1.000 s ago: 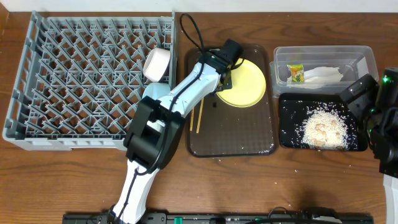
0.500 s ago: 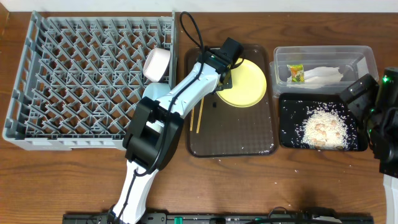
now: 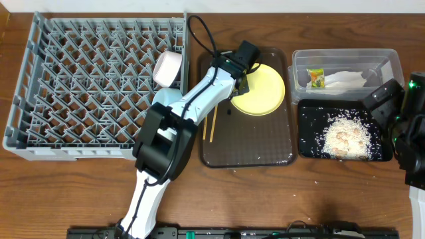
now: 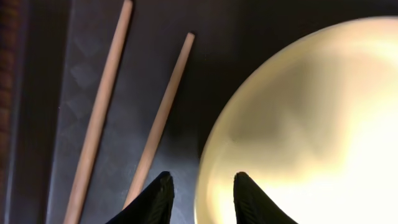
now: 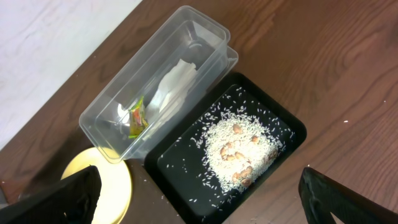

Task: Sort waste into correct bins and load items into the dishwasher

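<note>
The left gripper (image 4: pixel 200 190) hangs low over the dark brown flat serving tray (image 3: pixel 249 143), its jaws spread with the 9 o'clock rim of the round yellow plate (image 3: pixel 264 89) lying between them, not pinched. The plate sits toward the 1 o'clock corner of that tray, and the pair of thin wooden chopsticks (image 3: pixel 211 123) lies along the tray's 9 o'clock edge, just beside the plate. At 9 o'clock from the tray stands the large grey plastic dish rack (image 3: pixel 86 86), with a small white cup (image 3: pixel 168 68) resting near its 3 o'clock wall. The right gripper (image 5: pixel 199 180) hovers with jaws wide apart and empty above the shallow glossy black rectangular tray (image 5: pixel 283 124), which carries a heap of whitish rice-like scraps (image 5: pixel 239 149). Touching the black tray at 12 o'clock, the clear plastic rectangular tub (image 3: pixel 392 60) holds the green-and-yellow printed wrapper (image 3: pixel 315 78) and the crumpled white paper napkin (image 3: pixel 345 80), all on the wooden desk (image 3: pixel 80 192).
</note>
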Tool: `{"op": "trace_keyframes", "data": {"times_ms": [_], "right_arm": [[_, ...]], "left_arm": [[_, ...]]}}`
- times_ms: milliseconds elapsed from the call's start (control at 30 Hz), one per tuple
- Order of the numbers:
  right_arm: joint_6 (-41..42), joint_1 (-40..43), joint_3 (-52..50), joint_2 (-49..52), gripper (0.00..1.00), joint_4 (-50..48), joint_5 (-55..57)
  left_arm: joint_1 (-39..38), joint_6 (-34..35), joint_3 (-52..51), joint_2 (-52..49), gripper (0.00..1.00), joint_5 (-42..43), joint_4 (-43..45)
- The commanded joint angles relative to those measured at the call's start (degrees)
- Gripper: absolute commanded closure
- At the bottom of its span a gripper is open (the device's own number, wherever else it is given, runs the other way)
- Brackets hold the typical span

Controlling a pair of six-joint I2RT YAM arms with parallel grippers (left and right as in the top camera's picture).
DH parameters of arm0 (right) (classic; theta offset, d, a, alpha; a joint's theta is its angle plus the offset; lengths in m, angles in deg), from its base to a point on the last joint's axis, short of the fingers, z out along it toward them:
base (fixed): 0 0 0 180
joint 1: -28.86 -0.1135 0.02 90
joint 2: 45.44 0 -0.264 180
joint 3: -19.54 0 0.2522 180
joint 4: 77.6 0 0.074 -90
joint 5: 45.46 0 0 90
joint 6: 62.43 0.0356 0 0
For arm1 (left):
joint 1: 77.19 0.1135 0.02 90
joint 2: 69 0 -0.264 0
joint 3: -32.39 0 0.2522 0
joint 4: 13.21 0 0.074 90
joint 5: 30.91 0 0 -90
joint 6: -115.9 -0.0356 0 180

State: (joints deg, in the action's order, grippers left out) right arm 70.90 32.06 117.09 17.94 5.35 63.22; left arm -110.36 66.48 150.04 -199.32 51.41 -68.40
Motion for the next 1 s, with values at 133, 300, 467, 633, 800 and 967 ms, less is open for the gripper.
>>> {"op": "trace_keyframes", "data": {"times_ms": [133, 300, 467, 633, 800, 967], "right_arm": [[-0.55, 0.15, -0.24, 0.28, 0.01, 0.04, 0.79], [-0.55, 0.15, -0.24, 0.28, 0.01, 0.04, 0.79], [-0.57, 0.15, -0.24, 0.28, 0.01, 0.04, 0.79], [-0.57, 0.15, -0.24, 0.28, 0.01, 0.04, 0.79], [-0.57, 0.15, -0.24, 0.28, 0.01, 0.04, 0.79], [-0.57, 0.15, -0.24, 0.28, 0.01, 0.04, 0.79]], "left_arm": [[-0.04, 0.92, -1.01, -3.45, 0.66, -0.50, -0.02], [-0.04, 0.90, -1.18, -3.54, 0.80, -0.50, 0.90], [-0.09, 0.90, -1.36, -3.87, 0.81, -0.48, 1.25], [-0.15, 0.90, -1.36, -4.28, 0.85, -0.37, 1.27], [-0.13, 0.87, -1.36, -4.26, 0.92, -0.31, 1.22], [-0.13, 0.72, -1.36, -4.26, 0.93, -0.24, 1.22]]}}
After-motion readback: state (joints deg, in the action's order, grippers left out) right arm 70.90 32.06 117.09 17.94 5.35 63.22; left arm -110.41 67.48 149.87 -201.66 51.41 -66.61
